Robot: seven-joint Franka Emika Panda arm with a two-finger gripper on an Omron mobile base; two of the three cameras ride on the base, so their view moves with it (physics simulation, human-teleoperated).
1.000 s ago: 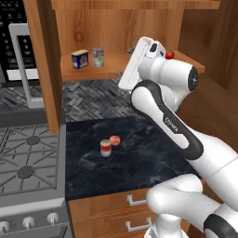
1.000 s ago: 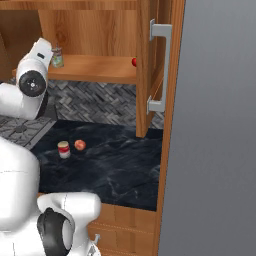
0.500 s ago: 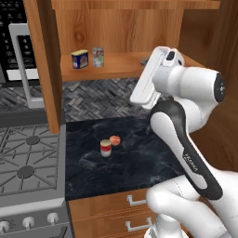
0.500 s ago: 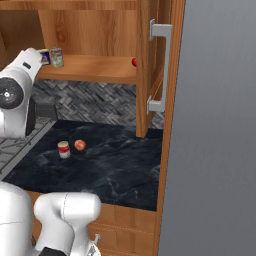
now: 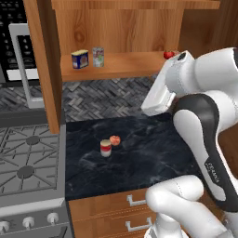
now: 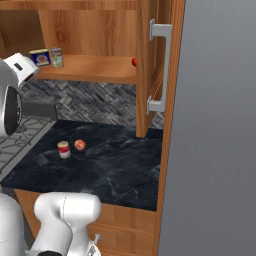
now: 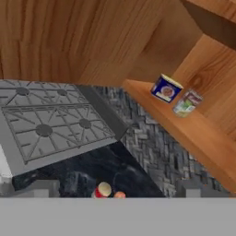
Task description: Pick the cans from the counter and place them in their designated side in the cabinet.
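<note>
End effector [image 5: 148, 110] in the left base view is still up in front of the cabinet [image 5: 139, 65], fingers spread and empty. Right base view: greenish can [image 6: 56, 57] shelved, red-and-white can [image 6: 63, 149] on the counter [image 6: 110, 165]. Hand view: red-and-white can at the bottom edge, probably the next target.

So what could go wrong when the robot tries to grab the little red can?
The red-and-white can stands right beside the small red-orange fruit on the counter, so the open gripper might bump the fruit and send it rolling. It might also pinch the fruit along with the can. On the cabinet shelf, the greenish can and blue-and-yellow tin stand close together, so putting another can there could knock one over.
</note>
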